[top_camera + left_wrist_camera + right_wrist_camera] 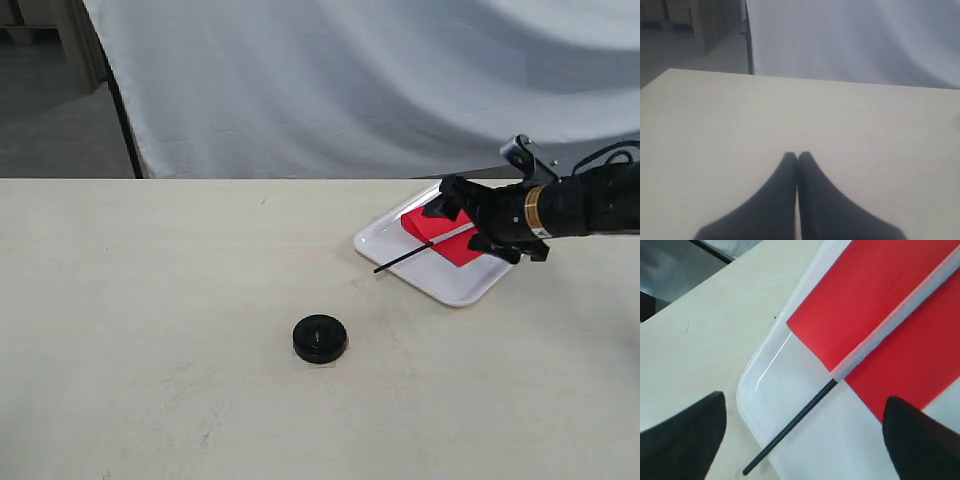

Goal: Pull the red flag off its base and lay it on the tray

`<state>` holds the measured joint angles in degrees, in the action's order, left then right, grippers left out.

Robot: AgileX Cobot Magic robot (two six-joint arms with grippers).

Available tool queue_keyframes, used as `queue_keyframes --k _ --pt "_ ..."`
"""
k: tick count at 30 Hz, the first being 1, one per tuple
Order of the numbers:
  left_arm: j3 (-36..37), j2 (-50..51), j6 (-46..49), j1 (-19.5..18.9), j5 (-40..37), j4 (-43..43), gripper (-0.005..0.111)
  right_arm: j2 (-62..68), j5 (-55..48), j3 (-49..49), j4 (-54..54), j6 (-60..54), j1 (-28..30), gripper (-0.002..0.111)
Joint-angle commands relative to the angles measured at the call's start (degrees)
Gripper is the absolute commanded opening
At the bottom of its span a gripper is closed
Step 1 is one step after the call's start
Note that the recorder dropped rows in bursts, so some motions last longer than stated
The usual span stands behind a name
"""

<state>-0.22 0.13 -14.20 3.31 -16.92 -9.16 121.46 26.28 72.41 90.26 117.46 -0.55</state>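
Right end effector (802, 399) hangs released, jaws wide, over the red flag (875, 305) lying flat in the tray (770, 385), pole tip past the rim, base (320, 338) well apart on the desk (150, 350); I judge it light, cloth limp, pole stiff, so any regrasp belongs on the pole.

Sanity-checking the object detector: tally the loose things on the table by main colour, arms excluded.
Red: 1, the red flag
Black: 1, the base
White: 1, the tray
Total: 3
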Motion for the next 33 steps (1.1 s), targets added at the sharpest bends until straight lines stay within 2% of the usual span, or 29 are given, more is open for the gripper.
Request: queue_keyframes --k 1,3,4,5,6,7,10,13,15,17,18,19,20,24,28,33 --pt "0.22 -0.13 -0.15 0.22 -0.19 0.01 0.0 -5.73 -1.9 0.14 9.69 3.21 0.43 0.079" --pt "0.22 -0.13 -0.15 0.22 -0.19 0.01 0.0 -9.35 -1.42 -0.61 9.69 1.33 0.43 0.071" --pt "0.22 -0.13 -0.15 0.22 -0.19 0.01 0.0 -11.28 -1.42 -1.66 9.69 -1.79 0.43 0.06" --pt "0.22 -0.13 -0.15 0.22 -0.19 0.01 0.0 -12.72 -1.39 -2.63 9.69 -5.75 0.43 0.045" --pt "0.22 -0.13 -0.15 0.22 -0.19 0.01 0.0 -14.63 -1.39 -4.78 9.69 -13.11 0.43 0.015" --pt "0.22 -0.13 -0.15 0.22 -0.19 0.01 0.0 -15.33 -1.39 -6.08 9.69 -16.71 0.43 0.001" --pt "0.22 -0.13 -0.15 0.22 -0.19 0.01 0.0 -18.72 -4.95 -13.04 9.69 -36.96 0.43 -0.001" --pt "0.22 -0.13 -0.15 0.22 -0.19 0.01 0.0 -22.16 -31.45 -18.74 9.69 -47.18 0.43 -0.001" --pt "0.22 -0.13 -0.15 0.22 -0.19 0.01 0.0 -22.55 -45.6 -19.51 9.48 -50.68 0.3 -0.001" --pt "0.22 -0.13 -0.15 0.22 -0.19 0.01 0.0 -21.93 -60.27 -17.99 1.12 -55.22 0.3 -0.001" --pt "0.22 -0.13 -0.15 0.22 -0.19 0.01 0.0 -21.34 -66.04 -14.71 -10.15 -62.54 0.46 -0.001" --pt "0.22 -0.13 -0.15 0.22 -0.19 0.01 0.0 -20.53 -68.97 -10.57 -27.53 -77.66 0.46 -0.001" --pt "0.22 -0.13 -0.15 0.22 -0.19 0.01 0.0 -20.06 -70.92 -7.54 -38.46 -87.39 0.46 -0.001" --pt "0.22 -0.13 -0.15 0.22 -0.19 0.01 0.0 -21.82 -82.27 -0.66 -75.86 -116.68 0.46 -0.001" --pt "0.22 -0.13 -0.15 0.22 -0.19 0.01 0.0 -32.82 -81.38 -2.52 -90.26 -121.62 3.23 -0.001" --pt "0.22 -0.13 -0.15 0.22 -0.19 0.01 0.0 -50.65 -78.12 -8.83 -93.45 -121.21 13.62 -0.001"
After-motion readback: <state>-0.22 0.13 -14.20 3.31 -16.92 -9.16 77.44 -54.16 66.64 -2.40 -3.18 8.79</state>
